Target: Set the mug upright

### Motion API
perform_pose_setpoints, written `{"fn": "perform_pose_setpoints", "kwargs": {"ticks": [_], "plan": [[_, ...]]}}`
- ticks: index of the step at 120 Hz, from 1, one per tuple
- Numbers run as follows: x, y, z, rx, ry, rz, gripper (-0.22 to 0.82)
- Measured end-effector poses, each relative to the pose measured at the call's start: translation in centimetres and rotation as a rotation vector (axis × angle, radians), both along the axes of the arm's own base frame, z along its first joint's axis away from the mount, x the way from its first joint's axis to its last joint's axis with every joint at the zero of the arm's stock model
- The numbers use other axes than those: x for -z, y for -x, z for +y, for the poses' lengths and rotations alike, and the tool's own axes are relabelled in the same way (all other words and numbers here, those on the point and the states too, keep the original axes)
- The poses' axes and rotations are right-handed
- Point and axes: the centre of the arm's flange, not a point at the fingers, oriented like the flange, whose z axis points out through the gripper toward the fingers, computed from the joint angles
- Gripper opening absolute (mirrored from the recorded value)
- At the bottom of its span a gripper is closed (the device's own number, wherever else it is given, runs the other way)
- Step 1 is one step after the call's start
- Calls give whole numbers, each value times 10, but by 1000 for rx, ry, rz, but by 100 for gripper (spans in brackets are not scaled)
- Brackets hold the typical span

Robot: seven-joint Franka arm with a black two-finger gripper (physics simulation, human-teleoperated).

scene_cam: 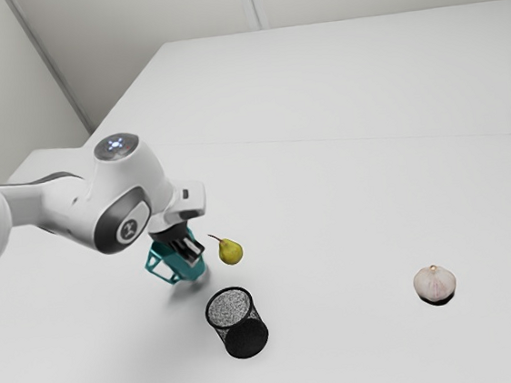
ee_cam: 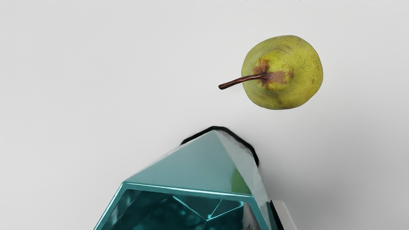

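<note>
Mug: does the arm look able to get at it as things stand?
Likely yes: the gripper is down at the mug, and the pear sits apart from it, apparently out of the way.

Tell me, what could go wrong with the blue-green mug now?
The mug might slip or twist, because the gripper pinches just one side of it. It could also bump the pear, which sits close by, and that round pear might roll away.
</note>
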Motion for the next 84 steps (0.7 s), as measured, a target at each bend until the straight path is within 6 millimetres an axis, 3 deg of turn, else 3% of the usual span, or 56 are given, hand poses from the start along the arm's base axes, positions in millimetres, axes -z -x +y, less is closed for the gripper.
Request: {"fn": "perform_pose_setpoints", "kwargs": {"ticks": [71, 84], "plan": [[8, -15, 4, -70, 16, 1, -17], [9, -14, 5, -75, 19, 4, -11]]}}
